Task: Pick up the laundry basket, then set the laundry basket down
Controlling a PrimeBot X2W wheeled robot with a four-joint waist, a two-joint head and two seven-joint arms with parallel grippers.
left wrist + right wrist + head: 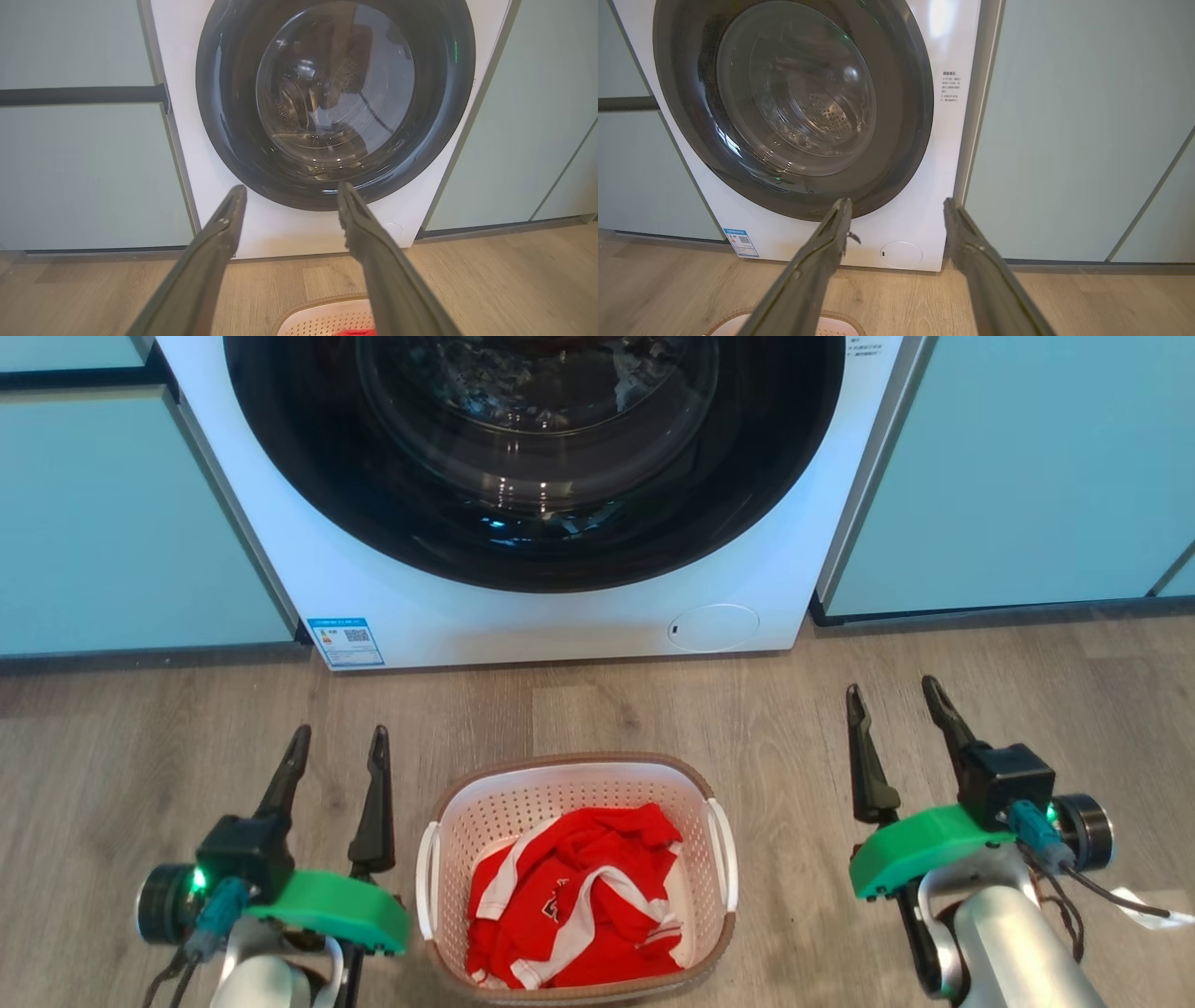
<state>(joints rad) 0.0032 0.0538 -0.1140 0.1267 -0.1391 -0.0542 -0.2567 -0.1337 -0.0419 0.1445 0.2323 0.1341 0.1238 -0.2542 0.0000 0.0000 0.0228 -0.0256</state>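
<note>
The laundry basket (523,803), cream with perforated walls, a brown rim and white side handles, stands on the wood floor between my arms. A red and white garment (574,896) lies crumpled inside it. To its left my left gripper (338,739) is open and empty, fingers pointing toward the washer. On the basket's right, farther off, my right gripper (894,693) is open and empty too. The left wrist view catches the basket's far rim (322,305) between the open fingers of the left gripper (290,189). In the right wrist view the rim (840,319) peeks at the bottom below the right gripper (896,201).
A white front-loading washing machine (560,607) with a dark round door stands just beyond the basket. Pale teal cabinet panels (112,523) flank it on both sides. Bare wood floor (794,709) lies between the basket and the washer.
</note>
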